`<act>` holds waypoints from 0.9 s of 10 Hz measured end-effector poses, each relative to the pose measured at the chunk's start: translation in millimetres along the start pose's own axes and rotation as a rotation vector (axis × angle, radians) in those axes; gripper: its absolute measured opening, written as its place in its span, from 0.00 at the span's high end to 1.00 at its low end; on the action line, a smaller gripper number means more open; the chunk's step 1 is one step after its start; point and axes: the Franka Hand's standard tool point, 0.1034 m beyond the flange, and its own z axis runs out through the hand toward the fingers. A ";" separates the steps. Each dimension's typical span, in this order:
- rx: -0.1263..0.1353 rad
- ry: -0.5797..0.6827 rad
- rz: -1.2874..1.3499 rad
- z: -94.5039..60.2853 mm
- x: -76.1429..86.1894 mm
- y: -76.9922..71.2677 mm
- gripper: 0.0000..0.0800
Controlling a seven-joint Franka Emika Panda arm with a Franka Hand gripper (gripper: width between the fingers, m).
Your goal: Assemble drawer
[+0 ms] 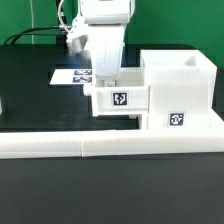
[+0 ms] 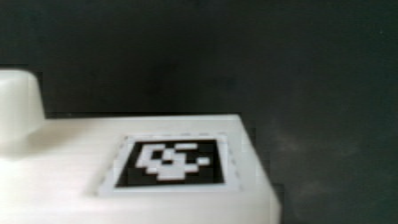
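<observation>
The drawer's large white housing (image 1: 185,80) stands at the exterior view's right, with a tag on its front. A small white tray (image 1: 120,100) with a tag on its front sits against the housing's left side. My gripper (image 1: 103,84) comes straight down onto the tray's left end, and its fingers look closed on the tray's wall. In the wrist view the tray's tagged face (image 2: 173,160) fills the lower part of the picture, with its round knob (image 2: 16,105) beside it. My fingers do not show there. A second tray is out of view.
A long low white border rail (image 1: 60,148) runs along the front of the black table. The marker board (image 1: 70,75) lies flat behind the arm. Another white part shows at the exterior view's left edge (image 1: 3,104).
</observation>
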 end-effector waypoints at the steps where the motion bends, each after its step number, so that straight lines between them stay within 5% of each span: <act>1: 0.000 0.000 -0.001 0.0 0.3 0.0 0.95; 9: -0.018 0.006 -0.032 0.5 14.6 -0.4 0.95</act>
